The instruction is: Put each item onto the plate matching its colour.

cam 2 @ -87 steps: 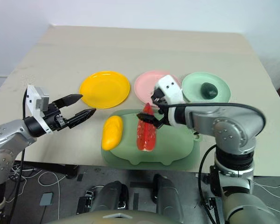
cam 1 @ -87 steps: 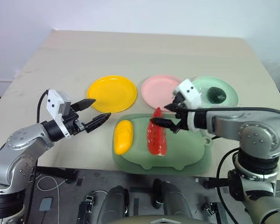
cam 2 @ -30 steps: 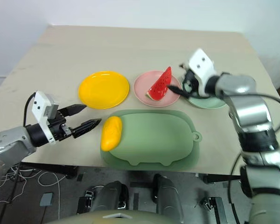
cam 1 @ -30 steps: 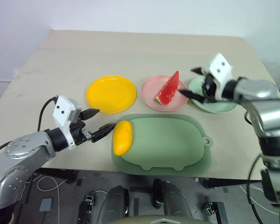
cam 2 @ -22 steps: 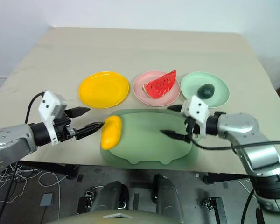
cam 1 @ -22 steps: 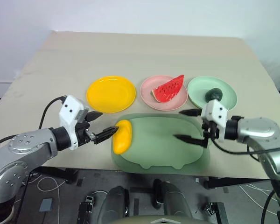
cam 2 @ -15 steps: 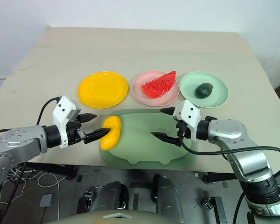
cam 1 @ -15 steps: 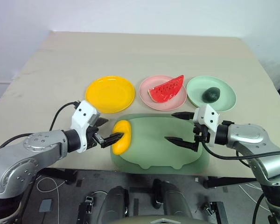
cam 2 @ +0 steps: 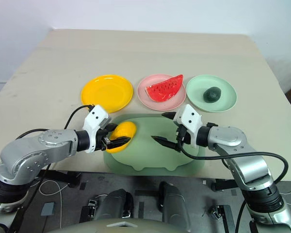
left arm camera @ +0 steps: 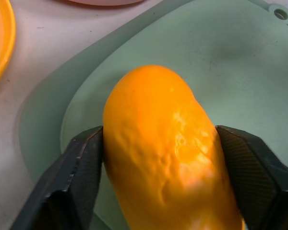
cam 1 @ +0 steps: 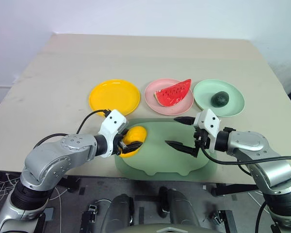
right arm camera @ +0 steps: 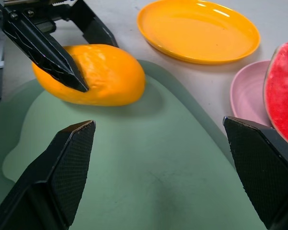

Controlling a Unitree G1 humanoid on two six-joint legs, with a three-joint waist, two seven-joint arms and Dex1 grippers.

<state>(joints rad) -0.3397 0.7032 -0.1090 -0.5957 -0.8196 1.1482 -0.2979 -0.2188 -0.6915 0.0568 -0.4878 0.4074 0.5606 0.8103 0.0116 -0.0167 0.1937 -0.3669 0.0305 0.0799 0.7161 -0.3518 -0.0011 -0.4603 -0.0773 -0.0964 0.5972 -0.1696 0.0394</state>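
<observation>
Yellow mango [cam 1: 132,140] sits pinched in the left gripper [cam 1: 130,142], seemingly resting on the green mat [cam 1: 170,156].

No text, label, brand, number or sign can be read anywhere in these views.
</observation>
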